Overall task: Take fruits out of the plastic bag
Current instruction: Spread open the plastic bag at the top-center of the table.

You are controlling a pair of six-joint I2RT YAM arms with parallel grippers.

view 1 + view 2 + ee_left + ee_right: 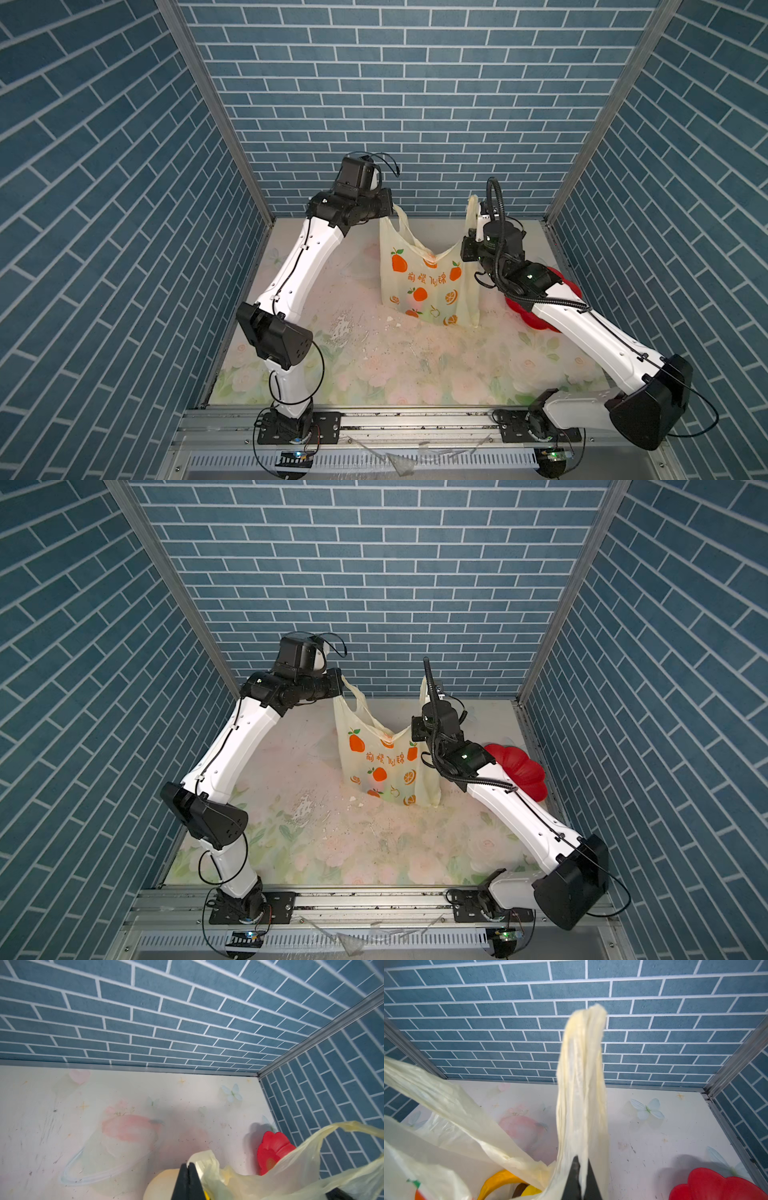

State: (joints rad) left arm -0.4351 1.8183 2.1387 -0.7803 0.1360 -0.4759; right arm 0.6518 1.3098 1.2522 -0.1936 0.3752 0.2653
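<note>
The plastic bag (424,286) hangs upright between the two arms, toward the far edge of the table (374,374) and a little right of its middle. Its bottom seems to rest on the table.

The left claw (188,1180) is clenched tight on the left handle (209,1162), its black fingers pressed together with the thin film pinched between them. The right claw (581,1176) is likewise clamped on the right handle (581,1084), whose bunched strip stands up beyond the fingertips.

Both claws sit above the bag and hold the handles apart, so in both top views the mouth sags open in a V between them. The fruits (500,1183) lie below the claws, down inside the bag. The right wrist view shows a yellow banana (492,1184) curving beside a dark piece (519,1189) and a bright yellow one; film hides the rest.

The red plate (555,276) lies near the right edge, partly under the right arm, which looks the nearer one to it.

As I judge it, neither claw is free to reach in. One would have to let go, or the bag would have to be tipped.
</note>
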